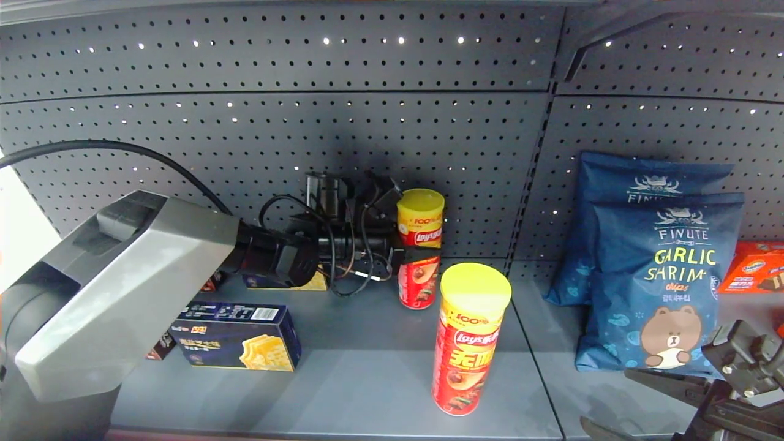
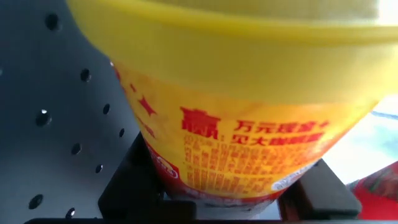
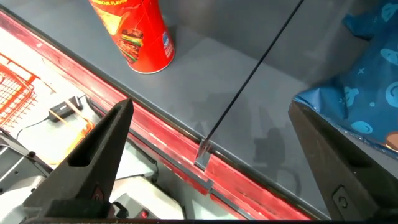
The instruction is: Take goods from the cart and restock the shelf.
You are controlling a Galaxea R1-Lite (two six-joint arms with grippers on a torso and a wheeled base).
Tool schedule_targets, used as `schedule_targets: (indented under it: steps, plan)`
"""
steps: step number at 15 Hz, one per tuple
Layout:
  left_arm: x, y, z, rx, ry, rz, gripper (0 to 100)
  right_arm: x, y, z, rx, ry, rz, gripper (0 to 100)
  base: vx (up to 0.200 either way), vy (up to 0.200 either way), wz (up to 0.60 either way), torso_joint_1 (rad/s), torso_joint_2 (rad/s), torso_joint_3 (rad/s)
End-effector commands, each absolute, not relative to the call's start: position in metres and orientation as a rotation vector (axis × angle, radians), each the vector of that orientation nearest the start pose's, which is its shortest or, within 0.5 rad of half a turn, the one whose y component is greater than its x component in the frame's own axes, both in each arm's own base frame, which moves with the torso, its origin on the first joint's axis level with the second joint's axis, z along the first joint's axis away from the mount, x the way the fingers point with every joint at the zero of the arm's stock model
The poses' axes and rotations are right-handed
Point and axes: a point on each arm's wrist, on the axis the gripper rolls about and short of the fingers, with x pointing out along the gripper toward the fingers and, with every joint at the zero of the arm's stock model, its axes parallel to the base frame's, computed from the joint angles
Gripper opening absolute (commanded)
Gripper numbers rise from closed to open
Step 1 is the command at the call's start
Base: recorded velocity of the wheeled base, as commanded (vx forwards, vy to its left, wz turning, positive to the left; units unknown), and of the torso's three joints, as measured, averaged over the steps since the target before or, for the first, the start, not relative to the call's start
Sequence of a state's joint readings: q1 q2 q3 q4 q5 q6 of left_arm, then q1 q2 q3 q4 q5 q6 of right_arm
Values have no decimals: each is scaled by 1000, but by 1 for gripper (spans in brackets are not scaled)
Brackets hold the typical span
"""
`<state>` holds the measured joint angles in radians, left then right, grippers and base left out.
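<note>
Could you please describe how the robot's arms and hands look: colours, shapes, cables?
The left arm has a boxy light grey shell, then a round black wrist. A thick black cable runs behind it, and thin black wires loop around the black left hand. The right hand is black too, with two broad tapering fingers.

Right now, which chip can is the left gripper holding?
The back can, by the pegboard; the front can stands free.
</note>
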<state>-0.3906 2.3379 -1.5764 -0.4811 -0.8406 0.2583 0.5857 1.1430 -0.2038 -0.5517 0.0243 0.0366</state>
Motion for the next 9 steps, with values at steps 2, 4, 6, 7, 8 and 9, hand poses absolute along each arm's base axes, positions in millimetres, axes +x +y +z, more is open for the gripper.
schedule_targets:
  steps: [2, 4, 6, 7, 8, 9]
  plan:
    - [437, -199, 117, 159, 143, -1254, 100, 112, 75, 138, -74, 391, 595, 100, 0, 0, 0, 0, 0, 0]
    - [436, -199, 119, 161, 137, -1252, 100, 113, 75, 133, -81, 417, 592, 100, 0, 0, 0, 0, 0, 0]
    - [435, -195, 127, 166, 122, -1245, 100, 112, 76, 131, -83, 426, 601, 100, 0, 0, 0, 0, 0, 0]
    - [431, -193, 139, 171, 100, -1242, 100, 112, 75, 129, -85, 434, 607, 100, 0, 0, 0, 0, 0, 0]
    - [427, -190, 147, 173, 89, -1238, 100, 110, 74, 125, -89, 449, 604, 100, 0, 0, 0, 0, 0, 0]
    - [422, -186, 153, 174, 87, -1233, 100, 109, 73, 123, -92, 459, 603, 100, 0, 0, 0, 0, 0, 0]
